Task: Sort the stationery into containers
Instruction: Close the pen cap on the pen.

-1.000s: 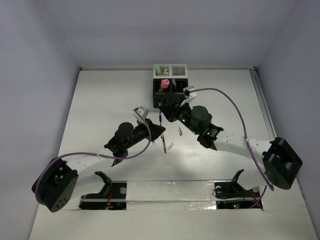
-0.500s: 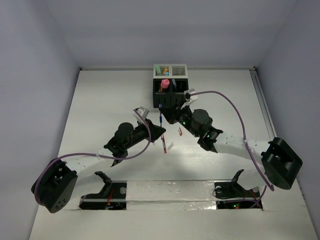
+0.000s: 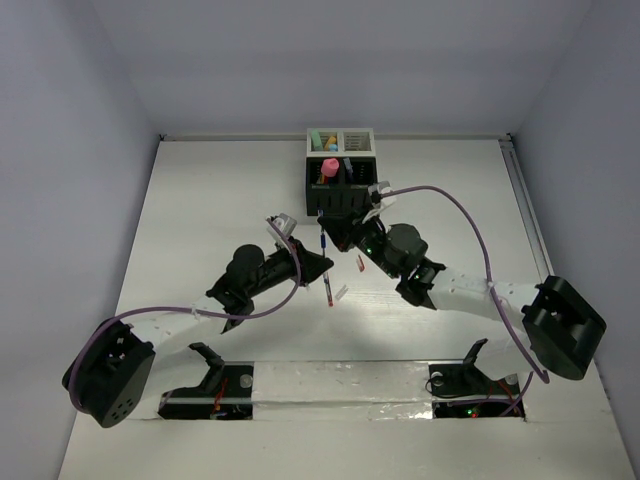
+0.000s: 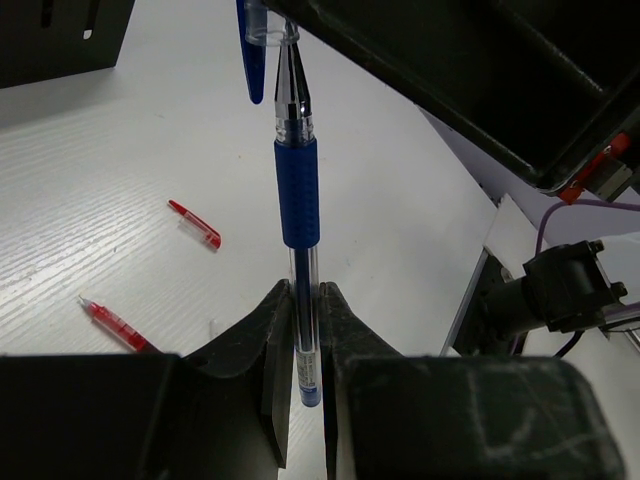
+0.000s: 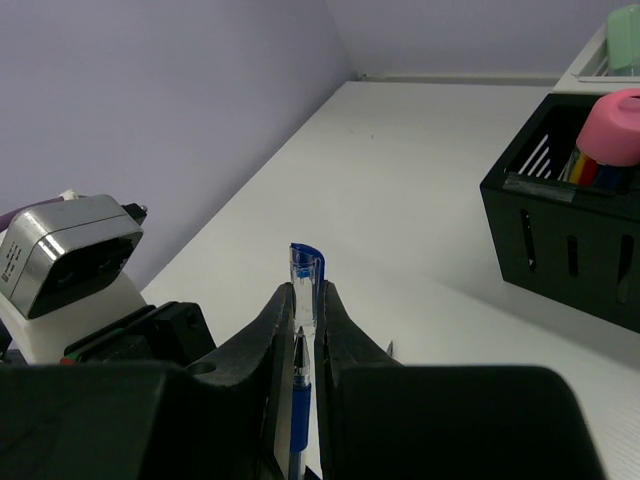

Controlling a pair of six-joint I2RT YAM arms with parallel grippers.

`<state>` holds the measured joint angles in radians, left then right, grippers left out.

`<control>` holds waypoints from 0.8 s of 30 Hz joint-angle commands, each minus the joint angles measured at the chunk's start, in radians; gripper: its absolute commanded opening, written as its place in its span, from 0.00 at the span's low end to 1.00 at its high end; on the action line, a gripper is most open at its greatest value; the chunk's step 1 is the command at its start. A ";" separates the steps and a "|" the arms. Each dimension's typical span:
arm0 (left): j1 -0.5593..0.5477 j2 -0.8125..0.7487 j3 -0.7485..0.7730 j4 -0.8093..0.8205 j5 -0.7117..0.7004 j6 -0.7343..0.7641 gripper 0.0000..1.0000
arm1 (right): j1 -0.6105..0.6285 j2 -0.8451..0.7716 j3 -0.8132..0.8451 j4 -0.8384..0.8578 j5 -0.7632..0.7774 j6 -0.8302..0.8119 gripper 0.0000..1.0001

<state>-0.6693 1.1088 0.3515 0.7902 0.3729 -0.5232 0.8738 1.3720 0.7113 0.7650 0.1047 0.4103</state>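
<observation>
My left gripper is shut on the lower barrel of a blue pen, which stands upright above the table. My right gripper is shut on the pen's clear blue cap. The pen's tip sits just inside the cap's mouth. The two grippers meet in front of the containers: a black box and, joined behind it, a white box. A pink marker stands in the black box, along with several pens. Light-coloured markers sit in the white one.
A red pen and a small red cap lie on the table below the grippers; in the top view the red pen and the red cap lie near each other. The left wrist camera housing is close on the left.
My right gripper has crept toward the left gripper with the cap, and the pen tip has entered the cap's mouth. The left gripper has barely shifted.
</observation>
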 commanded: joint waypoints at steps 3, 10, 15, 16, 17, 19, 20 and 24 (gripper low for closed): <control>0.013 -0.021 0.018 0.153 0.032 -0.003 0.00 | 0.019 -0.013 -0.021 0.000 -0.017 -0.041 0.00; 0.013 -0.049 0.026 0.118 0.008 -0.018 0.00 | 0.028 -0.057 -0.049 0.016 -0.007 -0.039 0.00; 0.013 -0.059 0.032 0.133 0.011 -0.054 0.00 | 0.028 -0.079 -0.061 0.017 -0.005 -0.054 0.00; 0.013 -0.070 0.037 0.130 0.012 -0.057 0.00 | 0.028 -0.077 -0.064 0.014 -0.005 -0.056 0.00; 0.013 -0.070 0.044 0.124 0.014 -0.066 0.00 | 0.028 -0.080 -0.073 0.019 -0.011 -0.056 0.00; 0.013 -0.081 0.064 0.103 0.011 -0.069 0.00 | 0.028 -0.088 -0.090 0.045 -0.019 -0.053 0.00; 0.013 -0.084 0.067 0.103 0.012 -0.070 0.00 | 0.028 -0.096 -0.093 0.042 -0.017 -0.054 0.00; 0.013 -0.104 0.104 0.086 0.014 -0.075 0.00 | 0.037 -0.106 -0.110 0.019 -0.020 -0.048 0.00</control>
<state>-0.6666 1.0595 0.3672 0.7868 0.4171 -0.5789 0.8940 1.2861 0.6399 0.7982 0.0963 0.3882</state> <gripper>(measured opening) 0.077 0.137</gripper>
